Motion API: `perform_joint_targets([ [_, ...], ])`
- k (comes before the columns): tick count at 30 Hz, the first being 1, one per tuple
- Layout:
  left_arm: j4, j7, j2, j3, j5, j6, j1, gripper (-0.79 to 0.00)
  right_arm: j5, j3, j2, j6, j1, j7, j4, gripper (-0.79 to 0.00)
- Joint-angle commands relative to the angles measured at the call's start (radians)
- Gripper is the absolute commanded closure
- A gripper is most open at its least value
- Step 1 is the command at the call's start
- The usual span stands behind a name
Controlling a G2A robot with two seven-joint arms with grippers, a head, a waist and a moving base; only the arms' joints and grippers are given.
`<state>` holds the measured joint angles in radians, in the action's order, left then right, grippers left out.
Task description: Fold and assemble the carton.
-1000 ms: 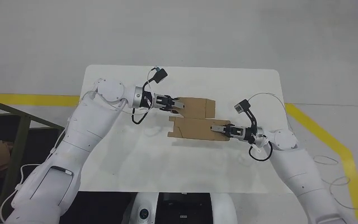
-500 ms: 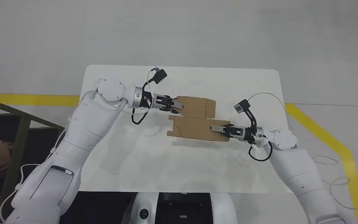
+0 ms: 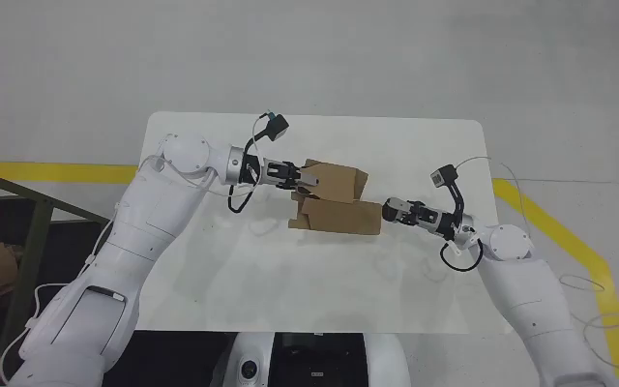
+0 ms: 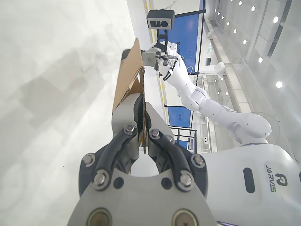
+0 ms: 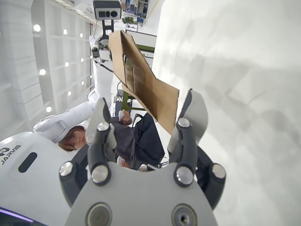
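Observation:
The brown cardboard carton is half unfolded and held above the middle of the white table. My left gripper is shut on its left flap. In the left wrist view the fingers pinch the thin edge of the carton, which stands edge-on. My right gripper hangs open just off the carton's right end. From the right wrist, the carton shows its creased inner panels, and one corner reaches between the spread fingers of the right gripper without being pinched.
The table's near edge runs in front of both arms. Bare tabletop lies to the left, right and front of the carton. A yellow floor line runs past the table on both sides.
My right gripper has let go of the carton's right end, opened and drawn back to the right. The carton has lifted and bulged open, still held by the left gripper.

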<state>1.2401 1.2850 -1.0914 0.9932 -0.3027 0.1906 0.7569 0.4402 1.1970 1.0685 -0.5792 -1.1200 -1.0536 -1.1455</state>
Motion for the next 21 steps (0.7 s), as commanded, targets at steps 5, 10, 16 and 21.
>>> perform_joint_targets([
  [5,0.011,0.009,0.0,-0.006,0.007,0.017,0.002,0.0,-0.027,0.082,-0.018,-0.015,-0.038,0.074,-0.082,-0.785],
  [10,0.013,0.008,-0.002,-0.014,0.004,0.028,0.004,0.0,0.047,0.087,-0.019,-0.022,-0.058,0.028,-0.164,-0.785],
  [16,0.018,0.034,-0.006,-0.024,-0.035,0.055,0.011,0.0,0.118,0.032,-0.006,-0.028,-0.033,-0.033,-0.155,-0.785],
  [21,0.002,0.063,-0.007,-0.027,-0.05,0.069,0.005,0.0,0.164,-0.021,0.008,-0.036,-0.004,-0.075,-0.13,-0.785],
])
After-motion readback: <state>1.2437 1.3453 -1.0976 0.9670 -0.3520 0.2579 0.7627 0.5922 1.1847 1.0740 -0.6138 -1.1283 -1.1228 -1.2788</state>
